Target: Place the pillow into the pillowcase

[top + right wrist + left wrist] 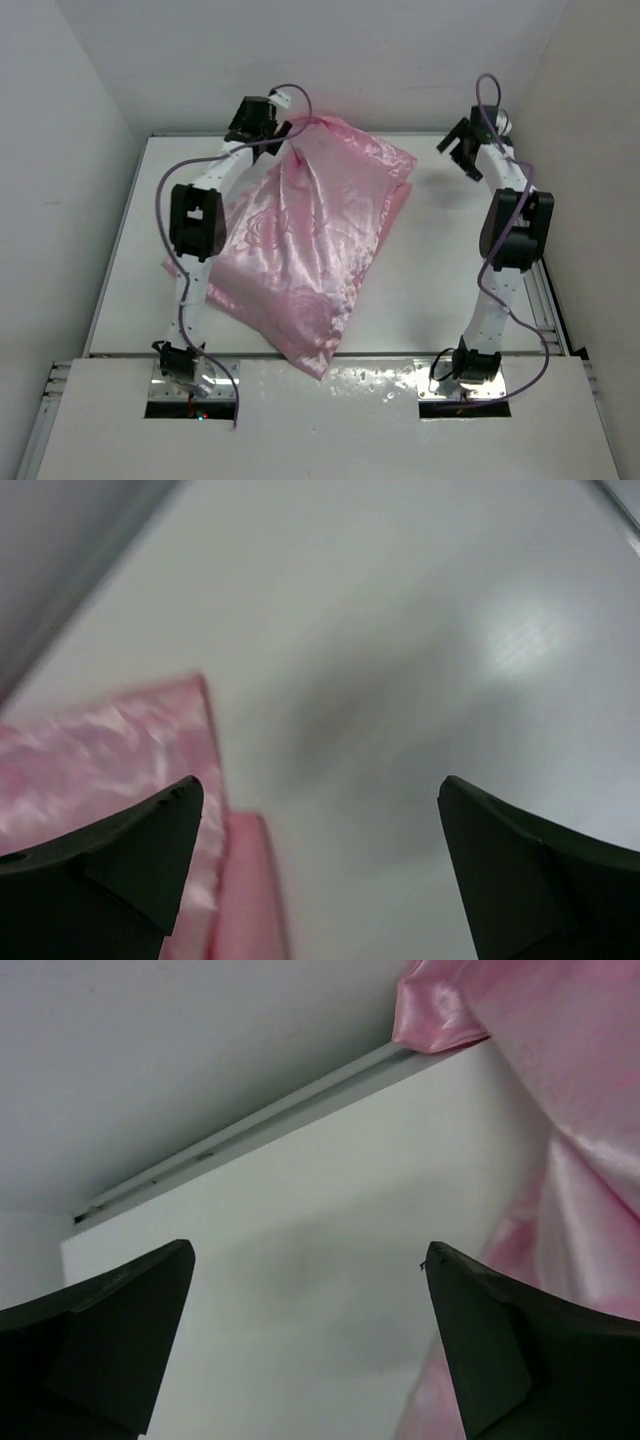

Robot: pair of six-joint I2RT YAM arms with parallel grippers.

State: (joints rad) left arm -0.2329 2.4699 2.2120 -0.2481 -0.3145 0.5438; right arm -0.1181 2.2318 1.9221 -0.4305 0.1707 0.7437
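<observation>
The shiny pink satin pillowcase (pixel 305 245) lies bulging and rumpled across the middle of the white table (pixel 450 280), running from the far centre to the near edge. No cream-white pillow shows; it is hidden or out of view. My left gripper (pixel 262 120) is open and empty at the far left, just beside the case's far corner, which shows at the right of the left wrist view (pixel 590 1160). My right gripper (pixel 462 150) is open and empty at the far right, apart from the case. The case's edge shows at the left of the right wrist view (pixel 120 750).
White walls (pixel 90 110) close in the table on the left, back and right. A metal rail (pixel 250 1125) runs along the table's far edge. A second rail (pixel 548 300) runs along its right edge. The arm bases sit at the near edge.
</observation>
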